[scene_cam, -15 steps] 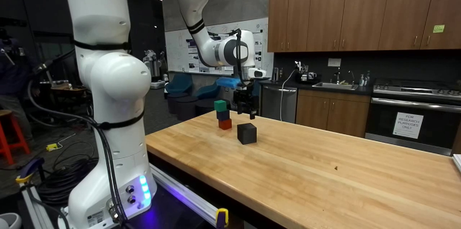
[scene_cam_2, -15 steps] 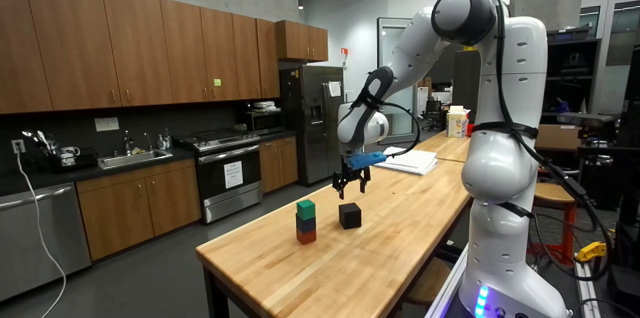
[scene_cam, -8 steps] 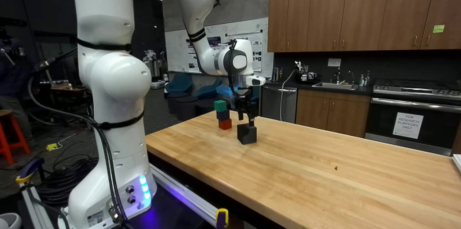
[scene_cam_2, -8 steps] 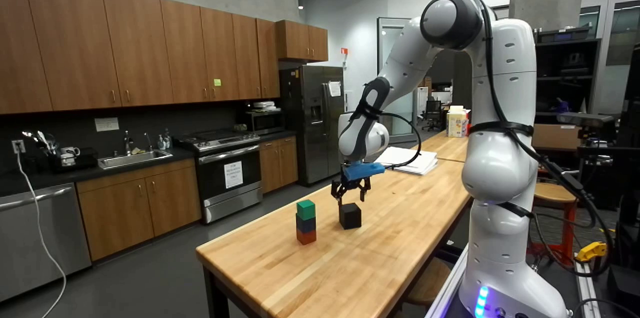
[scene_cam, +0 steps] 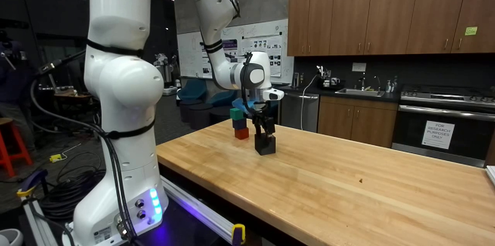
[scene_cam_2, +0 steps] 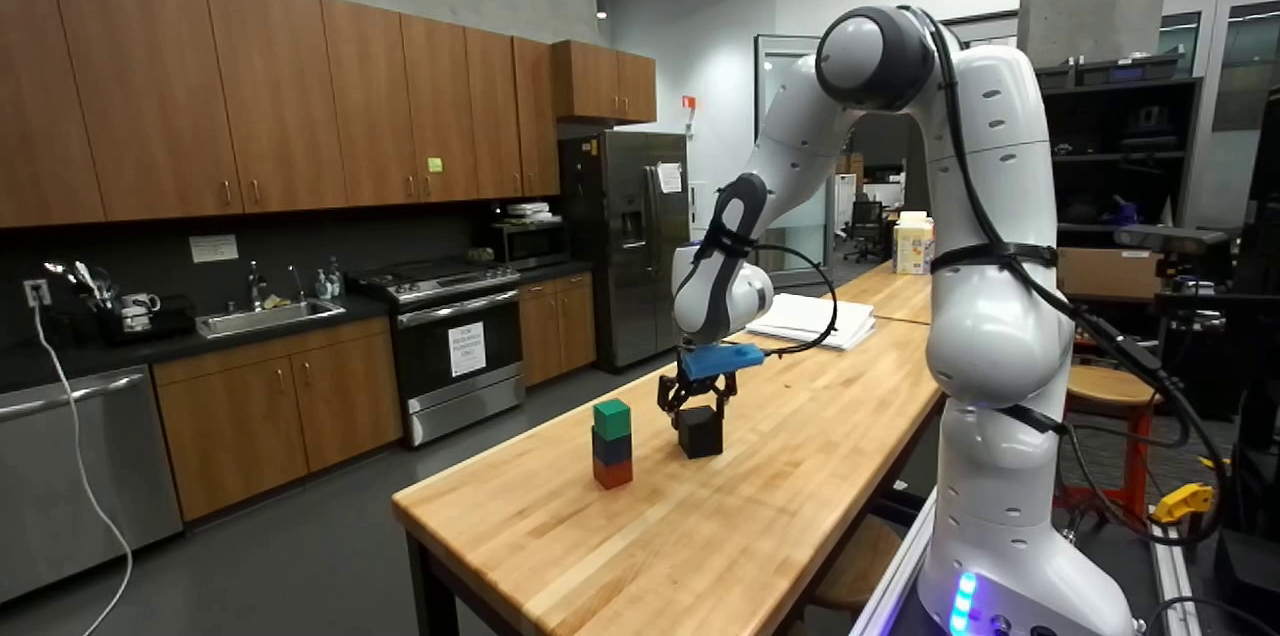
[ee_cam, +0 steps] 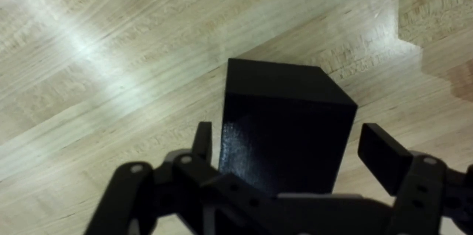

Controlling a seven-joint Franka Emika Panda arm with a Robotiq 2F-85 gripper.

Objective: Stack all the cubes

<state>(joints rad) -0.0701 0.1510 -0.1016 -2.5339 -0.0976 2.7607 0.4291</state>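
A black cube (scene_cam: 265, 147) stands on the wooden table, larger than the stacked cubes. Beside it is a stack: a red cube (scene_cam_2: 613, 474) at the bottom, a dark blue cube (scene_cam_2: 612, 449) in the middle, a green cube (scene_cam_2: 612, 419) on top. My gripper (scene_cam_2: 700, 408) is open and points down over the black cube (scene_cam_2: 701, 436). In the wrist view the fingers of the gripper (ee_cam: 290, 146) lie on either side of the black cube (ee_cam: 284, 83), with wood visible in both gaps. The stack is out of the wrist view.
The table (scene_cam: 328, 184) has an edge close behind the stack. The stack stands a short way from the gripper, on the side away from the papers (scene_cam_2: 815, 321). A carton (scene_cam_2: 914, 244) stands far along the table. A small brown speck (scene_cam: 361, 180) lies on the wood.
My gripper has moved down from above the black cube until its open fingers are beside the cube's upper part. The cubes have not moved.
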